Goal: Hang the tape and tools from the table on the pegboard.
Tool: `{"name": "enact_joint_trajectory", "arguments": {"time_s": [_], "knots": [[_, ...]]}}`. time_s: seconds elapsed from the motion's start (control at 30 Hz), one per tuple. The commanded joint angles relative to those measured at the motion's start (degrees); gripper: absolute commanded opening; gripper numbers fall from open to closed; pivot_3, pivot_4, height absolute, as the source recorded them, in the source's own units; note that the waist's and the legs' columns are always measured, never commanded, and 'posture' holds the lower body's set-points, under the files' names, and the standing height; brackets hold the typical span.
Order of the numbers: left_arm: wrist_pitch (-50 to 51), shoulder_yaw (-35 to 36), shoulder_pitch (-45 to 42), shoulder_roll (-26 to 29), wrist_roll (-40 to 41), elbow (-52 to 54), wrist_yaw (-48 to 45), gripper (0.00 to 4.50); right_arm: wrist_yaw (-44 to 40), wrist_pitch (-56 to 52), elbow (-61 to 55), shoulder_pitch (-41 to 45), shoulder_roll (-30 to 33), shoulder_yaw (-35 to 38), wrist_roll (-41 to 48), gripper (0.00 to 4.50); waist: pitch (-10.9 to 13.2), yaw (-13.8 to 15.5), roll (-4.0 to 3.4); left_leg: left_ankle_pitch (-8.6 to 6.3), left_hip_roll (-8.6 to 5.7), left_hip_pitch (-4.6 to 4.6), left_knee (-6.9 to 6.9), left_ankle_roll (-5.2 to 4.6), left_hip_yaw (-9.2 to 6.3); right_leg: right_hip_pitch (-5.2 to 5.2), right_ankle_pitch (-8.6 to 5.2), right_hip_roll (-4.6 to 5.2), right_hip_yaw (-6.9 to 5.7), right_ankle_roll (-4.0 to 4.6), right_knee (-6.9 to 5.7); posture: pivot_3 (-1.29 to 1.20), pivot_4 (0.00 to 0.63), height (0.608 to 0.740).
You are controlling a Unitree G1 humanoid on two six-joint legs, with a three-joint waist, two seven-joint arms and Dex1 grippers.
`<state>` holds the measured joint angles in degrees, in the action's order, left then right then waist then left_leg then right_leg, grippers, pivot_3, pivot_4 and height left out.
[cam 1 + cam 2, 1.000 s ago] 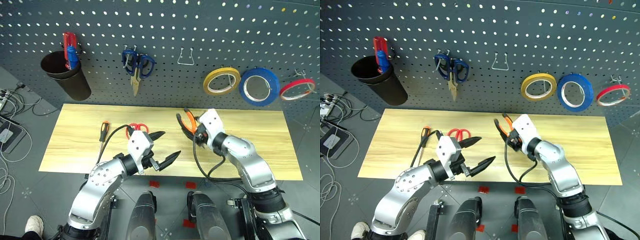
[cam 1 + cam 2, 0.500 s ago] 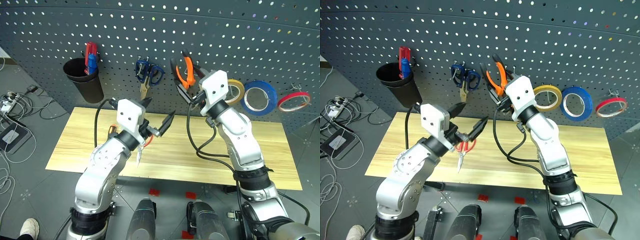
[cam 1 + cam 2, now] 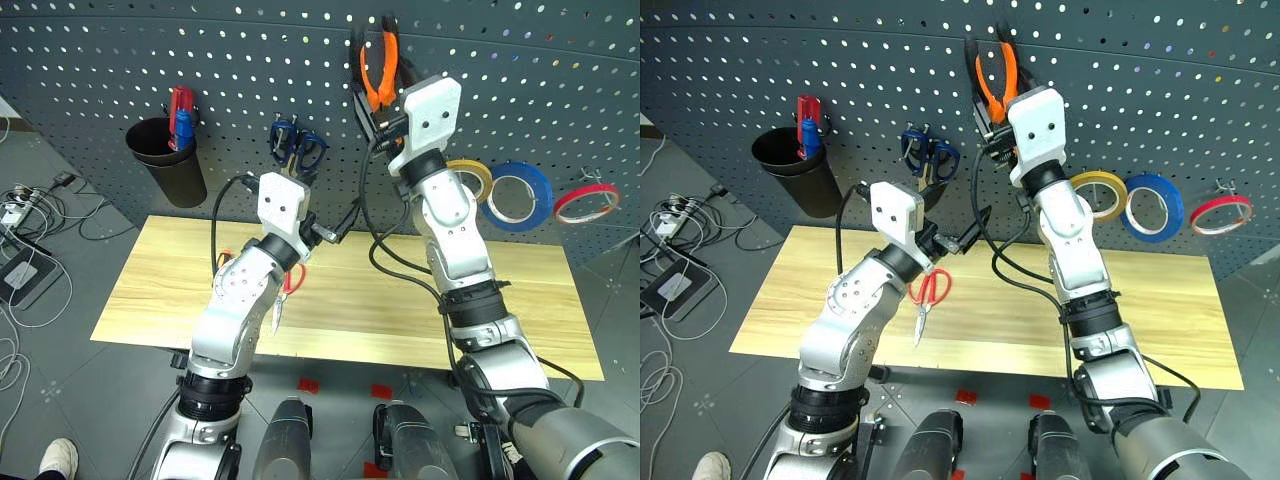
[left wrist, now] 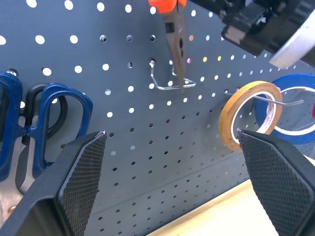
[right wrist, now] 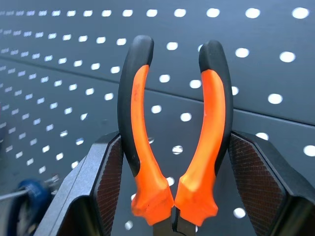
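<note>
Currently on record:

- Orange-and-black-handled pliers point(image 3: 377, 70): clamped in right gripper point(image 5: 173, 172), handles up, raised against dark grey perforated pegboard point(image 3: 100, 60); in left wrist view, steel nose down at bent wire hook point(image 4: 170, 83).
- Left gripper point(image 4: 172, 172): black fingers spread wide, empty, raised before pegboard just below dark blue-handled scissors point(image 3: 296, 150) hanging there.
- Red-handled scissors with steel blades point(image 3: 926, 296): flat on long light yellowish wood-plank table point(image 3: 540, 320), partly behind left arm.
- Slim screwdriver with orange-and-black handle point(image 3: 223, 262): on table, largely hidden behind left arm; only a sliver seen.
- Tan-yellow roll of tape point(image 3: 472, 178): hung on pegboard, partly behind right arm, just beside larger blue roll point(image 3: 518, 196).
- Thin red roll point(image 3: 586, 202): hung at far right of pegboard.
- Black cup point(image 3: 168, 160): mounted at left of pegboard, red and blue handles standing inside.
</note>
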<state>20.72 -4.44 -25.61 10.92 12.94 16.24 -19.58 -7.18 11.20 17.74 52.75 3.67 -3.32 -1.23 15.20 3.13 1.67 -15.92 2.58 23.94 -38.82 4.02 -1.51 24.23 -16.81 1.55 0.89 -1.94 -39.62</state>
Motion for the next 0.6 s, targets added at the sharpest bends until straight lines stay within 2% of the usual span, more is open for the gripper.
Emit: {"name": "enact_joint_trajectory", "arguments": {"time_s": [0.03,0.6], "knots": [[-1.97,-0.63,-1.49,-0.44,-0.26,0.48,-0.79,4.50,2.22,4.39,2.41,2.72,-0.44,1.42,-0.62,2.96,0.00,0.01,0.00,0.00,0.00,0.00,0.00,0.00,0.00,0.00,0.00,0.00,0.01,0.00,-0.04,0.19,0.182,0.740],[-1.58,-0.54,-1.90,0.25,-0.12,0.46,-1.86,4.50,5.24,5.38,5.85,6.50,-1.21,3.26,1.26,2.96,0.00,0.03,0.00,0.00,0.00,-0.03,-0.09,-0.01,-0.01,0.01,0.00,0.00,0.03,0.00,-0.32,0.19,0.195,0.740]]}}
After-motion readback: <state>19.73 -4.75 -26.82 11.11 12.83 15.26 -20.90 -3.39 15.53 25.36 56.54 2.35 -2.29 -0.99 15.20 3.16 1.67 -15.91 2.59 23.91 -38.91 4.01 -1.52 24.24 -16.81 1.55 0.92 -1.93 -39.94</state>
